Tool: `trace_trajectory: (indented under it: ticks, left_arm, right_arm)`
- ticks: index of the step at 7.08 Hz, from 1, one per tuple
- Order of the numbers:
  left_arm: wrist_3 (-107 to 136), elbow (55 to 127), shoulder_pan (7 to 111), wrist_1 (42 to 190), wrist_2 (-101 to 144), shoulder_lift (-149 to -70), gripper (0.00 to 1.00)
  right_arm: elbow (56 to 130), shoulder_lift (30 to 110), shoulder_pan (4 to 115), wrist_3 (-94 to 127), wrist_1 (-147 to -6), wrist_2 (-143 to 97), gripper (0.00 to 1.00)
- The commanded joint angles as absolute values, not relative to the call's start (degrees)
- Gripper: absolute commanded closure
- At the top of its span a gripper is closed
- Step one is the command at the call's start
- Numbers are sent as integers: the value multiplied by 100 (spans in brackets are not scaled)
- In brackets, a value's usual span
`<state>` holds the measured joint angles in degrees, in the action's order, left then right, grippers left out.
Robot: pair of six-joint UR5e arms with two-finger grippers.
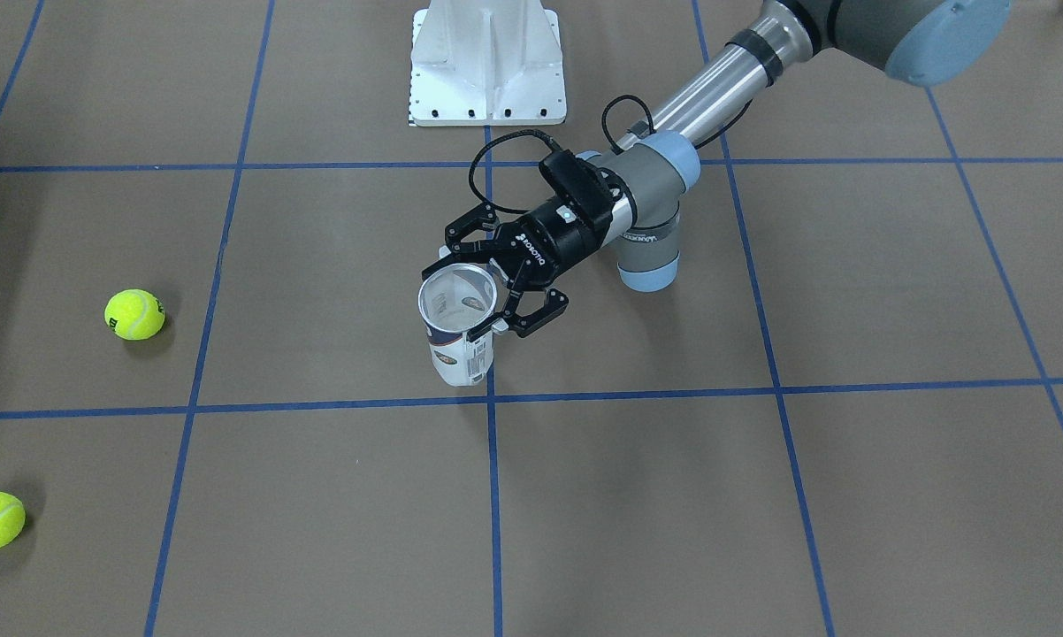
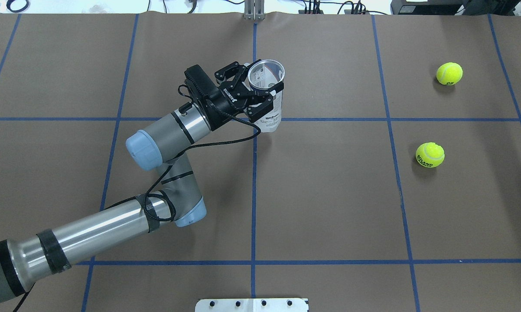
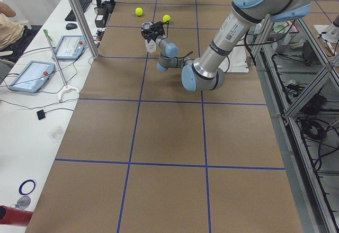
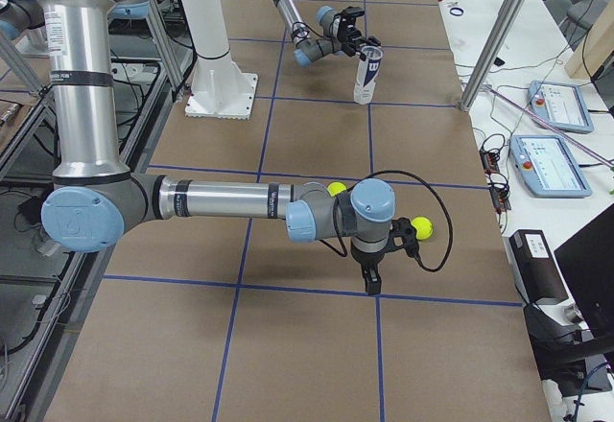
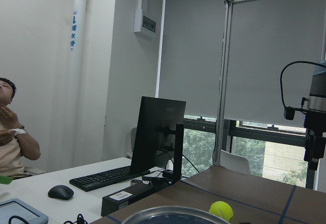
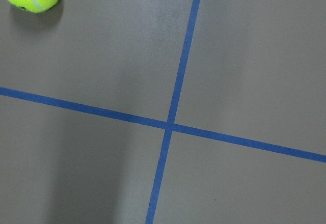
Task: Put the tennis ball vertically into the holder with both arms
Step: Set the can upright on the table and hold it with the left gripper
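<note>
Currently the holder (image 2: 271,113) is held upright by the left gripper (image 2: 259,84), with the fingers clamped on opposite sides just below the metal rim and the open mouth facing up. The holder is located at the central blue tape line on the table (image 2: 330,195), on the side away from the robot base. "Wilson" is read on the holder label, "ROBOTIQ" on the gripper body and "ROLAND" on the nearer tennis ball (image 2: 430,154). The right gripper (image 4: 370,283) is seen only from the side, pointed down; spread or closed cannot be told.
</note>
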<state>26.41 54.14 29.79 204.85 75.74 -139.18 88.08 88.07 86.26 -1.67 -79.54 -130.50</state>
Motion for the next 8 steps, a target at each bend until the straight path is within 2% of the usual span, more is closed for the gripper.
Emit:
trace_trajectory:
  ticks: [1, 4, 7, 8]
  left_arm:
    - [2610, 5283, 2962, 20645, 7410, -13756, 20]
    - [2610, 5124, 2927, 20637, 7365, -13763, 13]
    - [2610, 5150, 2892, 20637, 7365, -13755, 14]
    - [2610, 5150, 2874, 20628, 7365, -13755, 9]
  right_arm:
    - [8815, 8798, 8622, -167, -7954, -13060, 1]
    - [8815, 8798, 8622, -167, -7954, -13113, 1]
    - [8815, 8798, 8622, -167, -7954, -13113, 1]
    - [8815, 8798, 8631, -167, -7954, -13113, 1]
